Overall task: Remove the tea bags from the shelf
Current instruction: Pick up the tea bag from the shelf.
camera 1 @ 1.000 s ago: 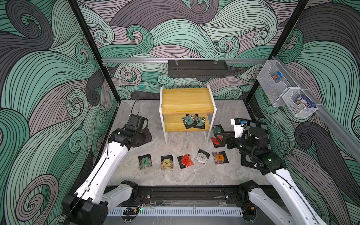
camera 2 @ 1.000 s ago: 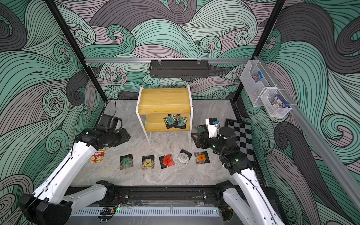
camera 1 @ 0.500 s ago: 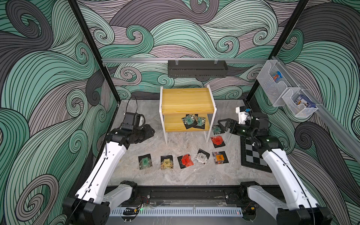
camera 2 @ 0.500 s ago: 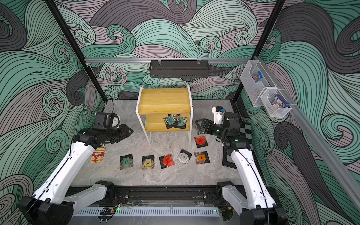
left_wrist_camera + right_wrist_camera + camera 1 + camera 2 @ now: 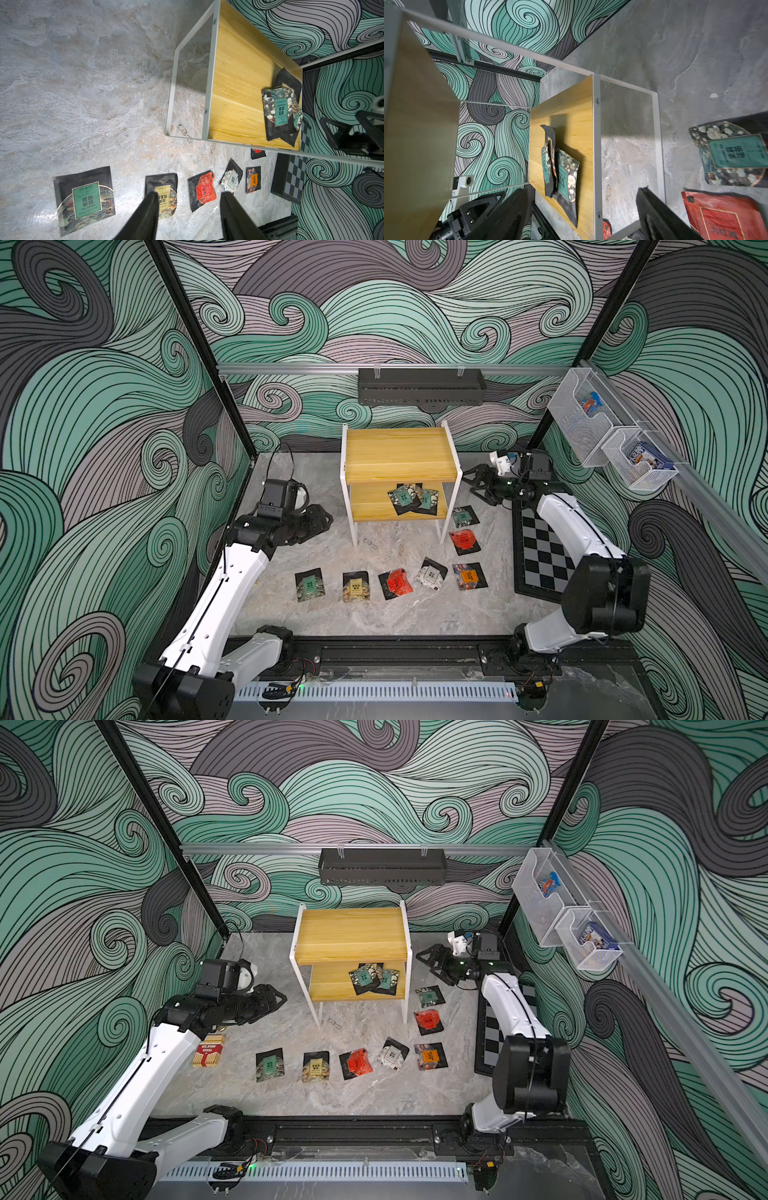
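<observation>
- In both top views, the shelf [image 5: 399,454] [image 5: 351,934] stands at the back of the marble floor [image 5: 374,622]. A small overlapping pile of tea bags [image 5: 413,499] [image 5: 374,978] lies on the right part of its lower board.
- A row of five sachets [image 5: 397,583] [image 5: 357,1063] lies on the floor in front of the shelf, and a pair of sachets [image 5: 465,541] [image 5: 428,1020] lies beside its right front leg.
- The left gripper [image 5: 326,521] [image 5: 279,997] hangs to the left of the shelf. The right gripper [image 5: 473,486] [image 5: 426,963] hangs to its right. Both have their jaws apart and empty.
- In the left wrist view, the left gripper [image 5: 189,194] has its fingers [image 5: 145,214] spread above the row, and the pile [image 5: 280,108] sits at the far end of the lower board.
- In the right wrist view, the right gripper [image 5: 582,190] is spread wide and holds nothing. It faces the pile [image 5: 560,176] on the lower board, near but apart from it.
</observation>
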Motion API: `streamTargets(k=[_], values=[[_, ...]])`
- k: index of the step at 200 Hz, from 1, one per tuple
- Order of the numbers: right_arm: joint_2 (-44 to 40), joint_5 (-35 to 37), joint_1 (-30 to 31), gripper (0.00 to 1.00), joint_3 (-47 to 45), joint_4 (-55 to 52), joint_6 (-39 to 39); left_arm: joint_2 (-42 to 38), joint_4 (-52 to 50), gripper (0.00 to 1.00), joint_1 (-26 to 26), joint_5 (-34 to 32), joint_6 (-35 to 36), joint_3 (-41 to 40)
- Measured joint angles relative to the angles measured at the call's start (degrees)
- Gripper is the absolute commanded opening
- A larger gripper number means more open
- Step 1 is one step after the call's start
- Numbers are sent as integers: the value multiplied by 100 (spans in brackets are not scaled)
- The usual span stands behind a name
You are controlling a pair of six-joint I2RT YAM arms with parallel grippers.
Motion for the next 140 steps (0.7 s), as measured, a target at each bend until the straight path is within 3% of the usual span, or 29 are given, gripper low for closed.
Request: streamTargets(k=[49, 140], values=[[782, -352, 424, 85, 673, -481, -518, 2, 46, 52, 2, 101, -2, -2], [1108, -417, 796, 85, 807, -1088, -1281, 129, 157, 52, 9, 166, -7, -94]])
